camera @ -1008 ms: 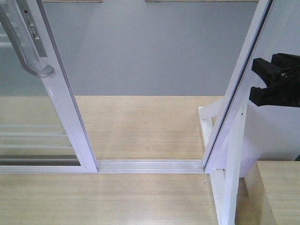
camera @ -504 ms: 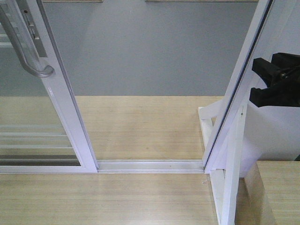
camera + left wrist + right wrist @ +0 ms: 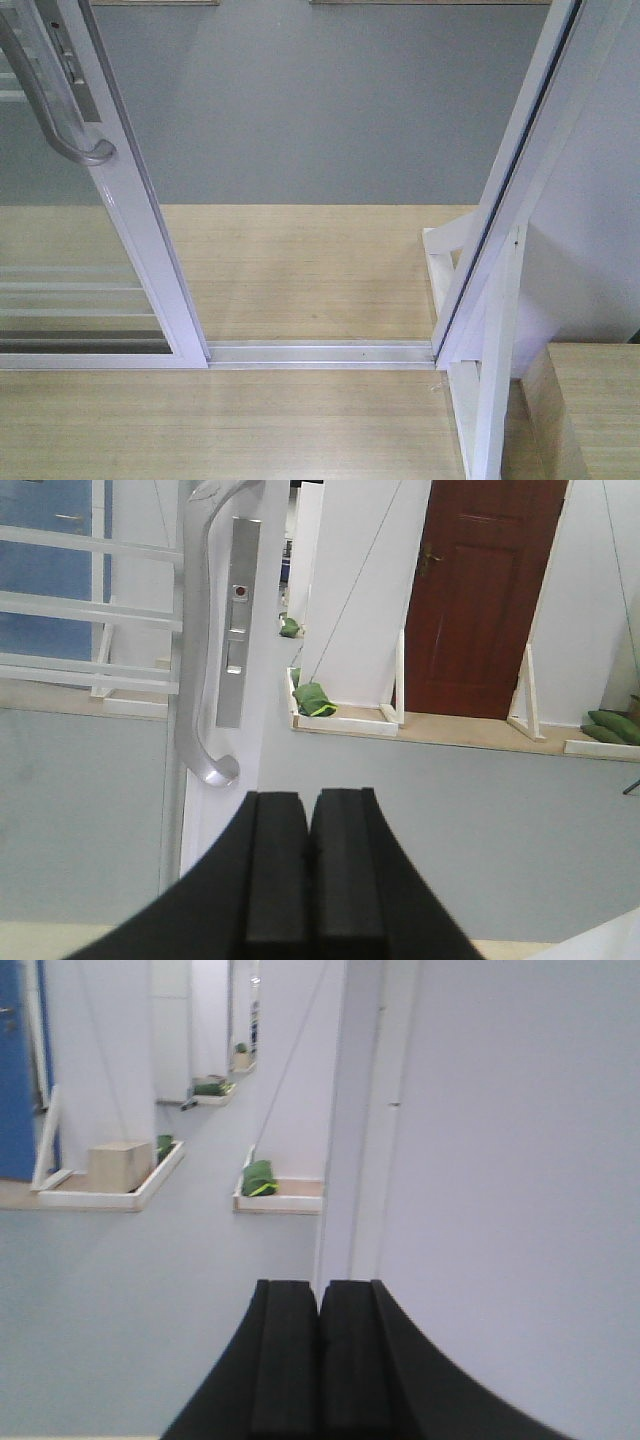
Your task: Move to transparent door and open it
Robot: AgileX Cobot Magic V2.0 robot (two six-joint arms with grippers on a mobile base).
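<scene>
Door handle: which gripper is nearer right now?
Left. The left gripper faces the grey door handle just up and left of it. The right gripper sees a white wall panel and things farther off, not that handle.

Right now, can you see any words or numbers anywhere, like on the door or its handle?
None: no words, numbers or brand names can be read in any view.
The lock plate beside the grey handle on the transparent door carries only a small red dot, no letters.
The dark red door and the white panels are blank.
</scene>
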